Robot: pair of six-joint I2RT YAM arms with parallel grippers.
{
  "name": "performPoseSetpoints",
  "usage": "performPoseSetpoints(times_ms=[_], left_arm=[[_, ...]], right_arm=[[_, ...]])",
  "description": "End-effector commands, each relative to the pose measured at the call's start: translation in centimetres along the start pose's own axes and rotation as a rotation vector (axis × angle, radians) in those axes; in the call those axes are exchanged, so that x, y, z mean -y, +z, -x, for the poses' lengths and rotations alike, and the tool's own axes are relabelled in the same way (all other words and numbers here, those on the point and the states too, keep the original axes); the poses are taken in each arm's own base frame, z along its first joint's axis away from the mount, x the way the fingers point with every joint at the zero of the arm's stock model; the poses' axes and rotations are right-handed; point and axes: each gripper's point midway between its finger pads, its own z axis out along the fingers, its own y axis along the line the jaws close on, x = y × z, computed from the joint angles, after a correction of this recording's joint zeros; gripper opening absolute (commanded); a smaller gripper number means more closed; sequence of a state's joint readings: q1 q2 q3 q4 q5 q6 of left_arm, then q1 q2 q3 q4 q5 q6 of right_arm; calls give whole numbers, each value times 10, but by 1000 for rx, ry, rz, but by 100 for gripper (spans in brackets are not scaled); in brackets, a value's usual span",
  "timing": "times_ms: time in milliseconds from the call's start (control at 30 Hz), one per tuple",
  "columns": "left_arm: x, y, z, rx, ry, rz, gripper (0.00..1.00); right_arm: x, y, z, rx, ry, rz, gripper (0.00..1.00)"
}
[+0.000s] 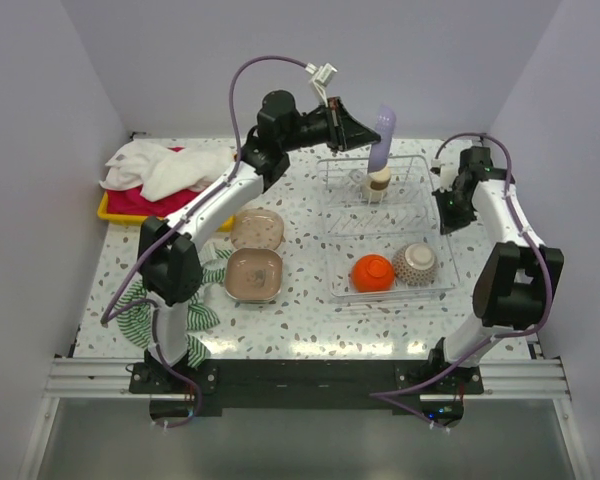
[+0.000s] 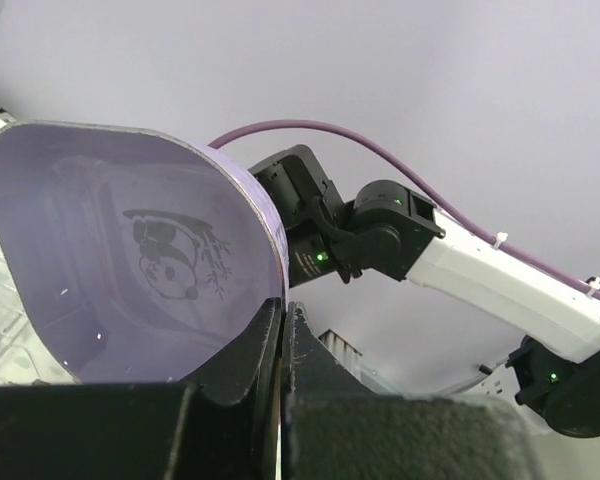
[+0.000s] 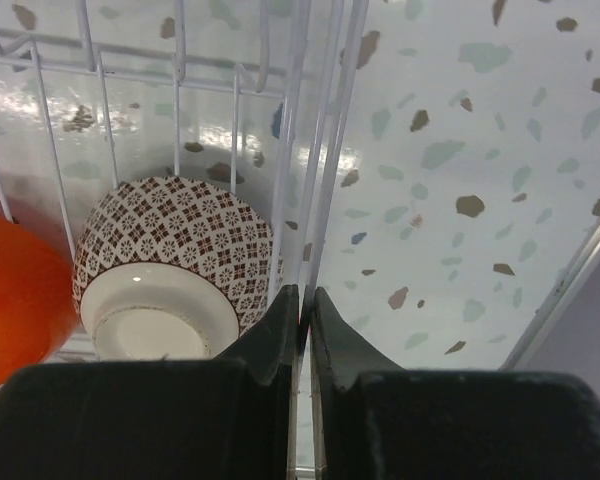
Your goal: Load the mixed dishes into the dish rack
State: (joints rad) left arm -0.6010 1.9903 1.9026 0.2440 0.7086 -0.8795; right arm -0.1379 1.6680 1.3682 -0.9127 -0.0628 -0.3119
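Observation:
My left gripper (image 1: 365, 132) is shut on the rim of the lilac plate (image 1: 383, 135), holding it upright over the back of the dish rack (image 1: 428, 185). In the left wrist view the plate (image 2: 130, 260) shows a panda drawing, and the gripper (image 2: 283, 320) pinches its edge. A beige cup (image 1: 379, 185) stands in the rack just below the plate. At the rack's front lie an orange bowl (image 1: 372, 272) and an upturned patterned bowl (image 1: 414, 263). My right gripper (image 1: 446, 212) is shut on the rack's right rim wire (image 3: 325, 150), beside the patterned bowl (image 3: 175, 260). Two tan plates (image 1: 257, 229) (image 1: 253, 274) sit on the table left of the rack.
A yellow tray (image 1: 110, 212) with white and red towels stands at the back left. A green striped cloth (image 1: 170, 300) lies at the front left by the left arm's base. Walls close in the table on three sides.

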Motion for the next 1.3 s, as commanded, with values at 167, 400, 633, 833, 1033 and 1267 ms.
performPoseSetpoints(times_ms=[167, 400, 633, 833, 1033, 1267], left_arm=[[-14, -19, 16, 52, -25, 146, 0], [-25, 27, -35, -11, -223, 85, 0], [-37, 61, -74, -45, -370, 62, 0], [-41, 78, -97, -60, -450, 20, 0], [-41, 82, -98, -48, -495, -22, 0], [-28, 85, -81, -20, -543, -71, 0]], right_arm=[[-36, 2, -14, -40, 65, 95, 37], [-20, -50, 12, 58, 77, 48, 61], [14, -90, 20, 145, 255, 15, 63], [27, -100, 14, 153, 279, -30, 63], [26, -99, -3, 125, 277, -56, 63], [28, -99, -17, 94, 269, -88, 63]])
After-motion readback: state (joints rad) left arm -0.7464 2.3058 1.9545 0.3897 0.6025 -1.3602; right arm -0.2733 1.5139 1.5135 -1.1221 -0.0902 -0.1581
